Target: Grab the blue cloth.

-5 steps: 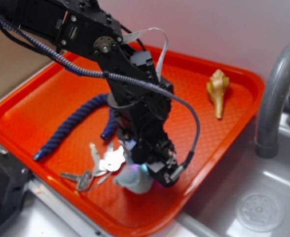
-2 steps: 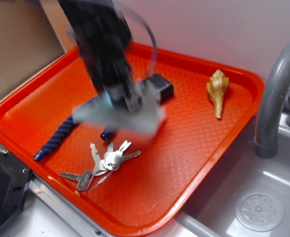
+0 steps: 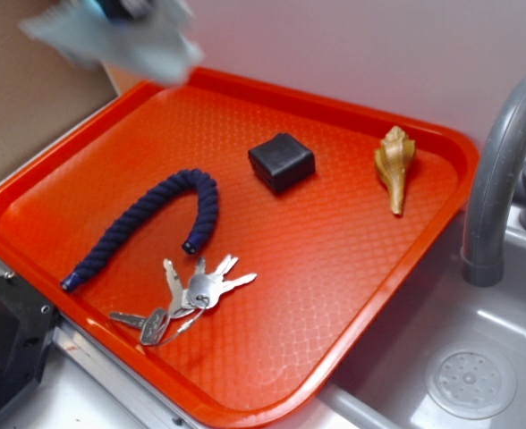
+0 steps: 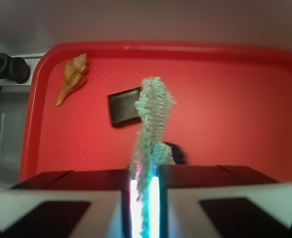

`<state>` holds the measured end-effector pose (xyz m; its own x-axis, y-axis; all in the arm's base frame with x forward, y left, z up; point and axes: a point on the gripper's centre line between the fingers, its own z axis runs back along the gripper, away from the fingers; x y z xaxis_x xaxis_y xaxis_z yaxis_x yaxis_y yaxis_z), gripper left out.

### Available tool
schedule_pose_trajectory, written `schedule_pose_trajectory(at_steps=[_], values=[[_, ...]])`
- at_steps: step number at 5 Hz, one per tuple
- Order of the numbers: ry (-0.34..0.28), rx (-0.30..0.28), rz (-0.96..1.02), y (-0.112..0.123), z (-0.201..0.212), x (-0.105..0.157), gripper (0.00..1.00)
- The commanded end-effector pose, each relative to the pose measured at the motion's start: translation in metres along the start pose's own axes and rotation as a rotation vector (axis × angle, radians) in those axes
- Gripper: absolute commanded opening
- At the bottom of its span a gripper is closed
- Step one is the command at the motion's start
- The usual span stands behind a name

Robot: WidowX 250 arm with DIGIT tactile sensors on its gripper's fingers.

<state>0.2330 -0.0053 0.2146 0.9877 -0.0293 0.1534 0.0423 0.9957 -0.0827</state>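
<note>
With the gripper [image 4: 145, 191] clamped on the blue cloth [image 4: 152, 119], which hangs high above the red tray [image 3: 397, 268], hold that pinch firm and steady so the rag cannot slip.

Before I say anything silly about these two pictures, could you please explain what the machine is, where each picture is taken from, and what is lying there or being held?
It is a small robot arm with a two-fingered gripper. One picture is taken from a camera beside the workspace; the other from a camera on the arm's wrist, looking down past the fingers.

In the wrist view the fingers are closed on a pale blue cloth, which hangs above the tray. In the side view that cloth is a blur at the top left, lifted well clear.

On the orange tray lie a dark blue rope, a bunch of keys, a small black box and a tan seashell. Beside the tray are a grey sink and its tap.
</note>
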Motion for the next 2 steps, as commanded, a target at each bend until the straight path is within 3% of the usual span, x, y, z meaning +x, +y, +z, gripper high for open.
schedule_pose_trajectory(at_steps=[1,2], values=[[-0.084,0.094,0.045,0.0838,0.0592,-0.0193,0.00],[-0.089,0.089,0.031,0.0761,0.0580,-0.0200,0.00]])
